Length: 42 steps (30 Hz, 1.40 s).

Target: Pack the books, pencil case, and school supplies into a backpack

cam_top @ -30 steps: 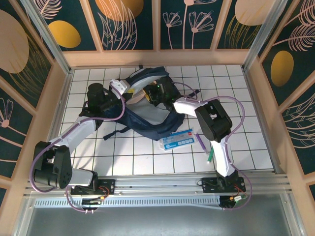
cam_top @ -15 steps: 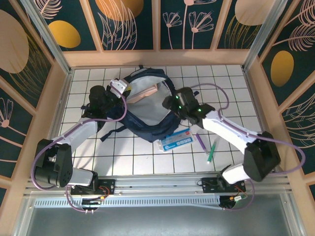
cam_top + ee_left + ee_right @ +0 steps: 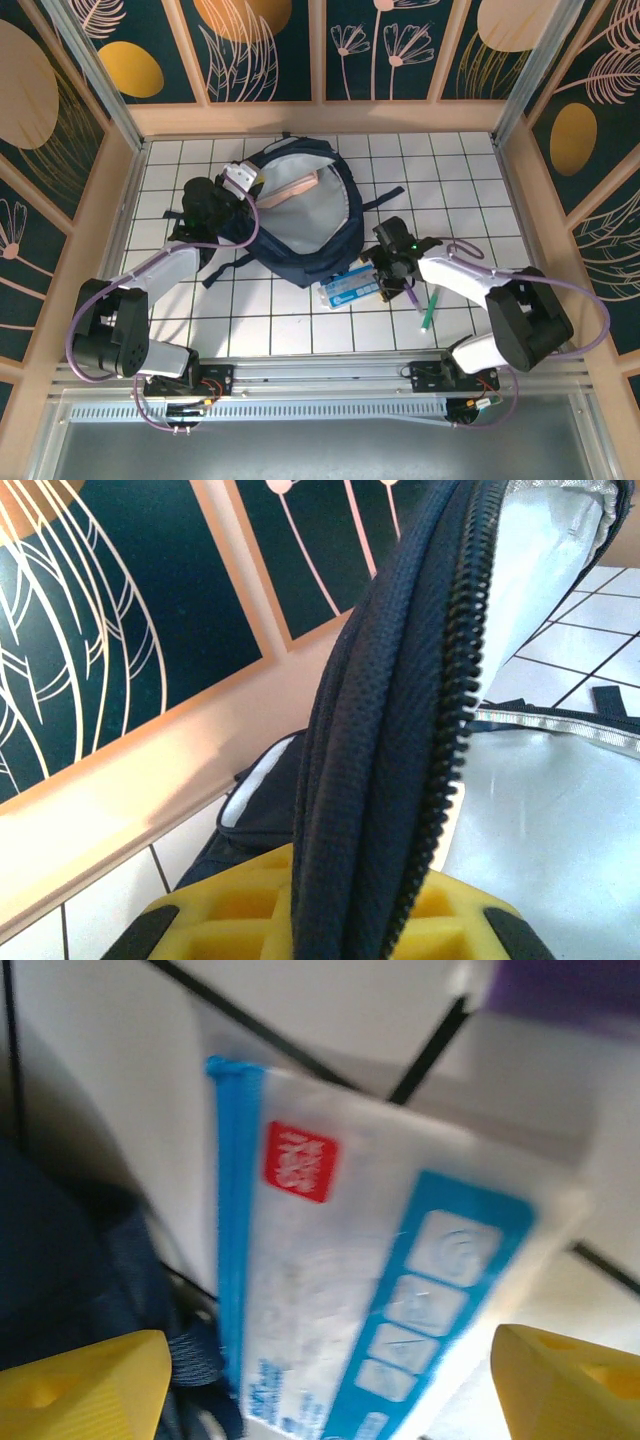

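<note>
Toward the near edge of the bench (image 3: 250, 320), right of its middle, the green pen (image 3: 427, 313) is lying on the tiles. The purple pen (image 3: 409, 290) is lying just beyond it, partly under the right arm. Just left of them the pencil case (image 3: 347, 287), a clear pouch with blue print, is lying flat beside the backpack's near end. The right pincer (image 3: 384, 277) is hanging over the pouch's right end, jaws standing wide apart and gripping nothing. In the wrist view its yellow fingertips (image 3: 80, 1385) are straddling the pouch; whether they are touching it I cannot tell. Farther back, mid-bench toward the far edge, the backpack (image 3: 300, 225) is lying with its main opening gaping and its grey lining showing. A flat tan item (image 3: 290, 188) is resting inside the opening. On the left, the left pincer (image 3: 248, 186) is clamping tight on the backpack's zip edge (image 3: 400, 730), pinching it between yellow pads (image 3: 230, 920).
</note>
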### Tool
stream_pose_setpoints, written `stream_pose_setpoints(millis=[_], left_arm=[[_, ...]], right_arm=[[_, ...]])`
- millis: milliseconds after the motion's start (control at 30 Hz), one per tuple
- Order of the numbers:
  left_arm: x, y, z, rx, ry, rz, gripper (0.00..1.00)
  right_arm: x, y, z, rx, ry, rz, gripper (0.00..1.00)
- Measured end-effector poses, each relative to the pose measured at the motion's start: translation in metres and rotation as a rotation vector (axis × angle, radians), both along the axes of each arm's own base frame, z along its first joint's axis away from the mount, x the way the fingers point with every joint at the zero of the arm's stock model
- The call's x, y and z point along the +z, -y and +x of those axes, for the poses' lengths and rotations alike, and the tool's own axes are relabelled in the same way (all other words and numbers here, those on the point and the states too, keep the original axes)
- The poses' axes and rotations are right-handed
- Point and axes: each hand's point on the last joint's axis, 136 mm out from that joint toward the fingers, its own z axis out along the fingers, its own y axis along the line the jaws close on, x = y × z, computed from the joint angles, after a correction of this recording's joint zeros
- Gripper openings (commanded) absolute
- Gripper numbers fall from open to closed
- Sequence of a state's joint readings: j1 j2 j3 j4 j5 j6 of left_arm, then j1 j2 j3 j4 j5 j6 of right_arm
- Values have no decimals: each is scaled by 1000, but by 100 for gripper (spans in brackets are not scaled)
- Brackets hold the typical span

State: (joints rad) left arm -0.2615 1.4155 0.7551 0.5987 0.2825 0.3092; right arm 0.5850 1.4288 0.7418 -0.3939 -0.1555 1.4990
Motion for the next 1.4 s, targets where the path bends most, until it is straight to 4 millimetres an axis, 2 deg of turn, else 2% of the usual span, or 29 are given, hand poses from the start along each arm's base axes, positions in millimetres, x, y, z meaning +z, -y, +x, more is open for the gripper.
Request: stream_pose_setpoints(millis=[167, 267, 600, 700, 800, 1100, 1233, 1367, 1400], left_arm=[[0, 0, -1, -1, 5, 8, 0], [0, 0, -1, -1, 7, 12, 0], [6, -2, 3, 11, 14, 27, 0], [5, -4, 3, 24, 12, 32, 0], [8, -7, 1, 39, 17, 47, 0], [7, -11, -4, 43, 19, 87, 0], [7, -10, -5, 40, 19, 89, 0], [6, -10, -6, 34, 16, 89, 0], [5, -9, -6, 33, 14, 89, 0]], right_arm=[[-15, -2, -1, -60, -63, -4, 94], [-15, -3, 3, -78, -91, -19, 99], [-29, -3, 6, -21, -305, -151, 99], [-29, -4, 8, 8, -343, -188, 91], [-30, -5, 13, 35, -350, -208, 78], [-27, -10, 23, 65, -338, -226, 54], [-19, -6, 21, 57, -330, -241, 50], [-3, 3, 19, 41, -303, -270, 48], [2, 4, 19, 35, -290, -269, 46]])
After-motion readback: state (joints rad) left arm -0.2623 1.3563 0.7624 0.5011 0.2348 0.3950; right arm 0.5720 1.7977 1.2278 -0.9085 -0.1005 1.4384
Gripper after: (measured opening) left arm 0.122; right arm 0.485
